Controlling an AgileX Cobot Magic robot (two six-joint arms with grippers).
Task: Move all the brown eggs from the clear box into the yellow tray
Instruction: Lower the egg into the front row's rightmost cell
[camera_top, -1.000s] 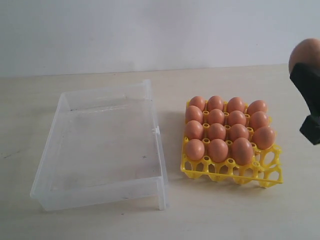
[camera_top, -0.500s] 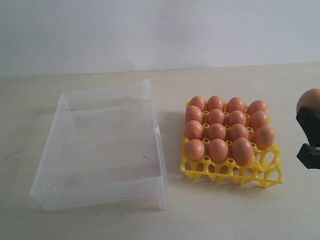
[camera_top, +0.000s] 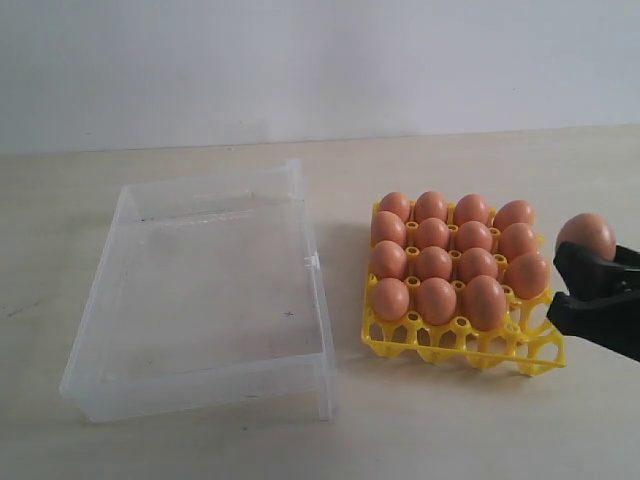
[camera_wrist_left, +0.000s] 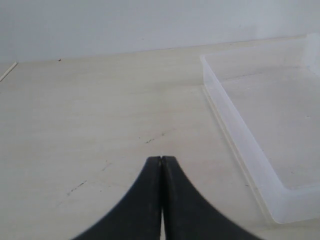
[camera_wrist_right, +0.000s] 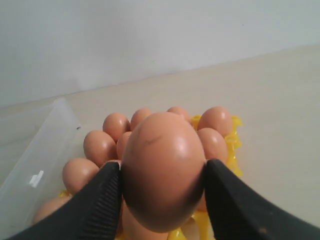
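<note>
The clear box (camera_top: 200, 290) lies on the left of the table with no eggs in it. To its right, the yellow tray (camera_top: 455, 343) holds several brown eggs (camera_top: 433, 263); only its front right cup shows bare. My right gripper (camera_top: 586, 262) hovers at the tray's right edge, shut on one more brown egg (camera_top: 587, 234). The right wrist view shows that held egg (camera_wrist_right: 162, 170) pinched between both fingers (camera_wrist_right: 100, 200), above the tray (camera_wrist_right: 232, 145) and its eggs (camera_wrist_right: 99, 146). My left gripper (camera_wrist_left: 161, 159) is shut and holds nothing, over bare table beside the clear box (camera_wrist_left: 250, 145); the exterior view does not show it.
The pale wooden table (camera_top: 450, 430) runs back to a white wall. A small clip tab (camera_top: 312, 261) sticks out of the box wall that faces the tray. A narrow strip of table separates box and tray.
My right gripper has come down from the upper right edge of the exterior view, moving left toward the tray's right side with the egg still in it. The left gripper's earlier state is not shown.
</note>
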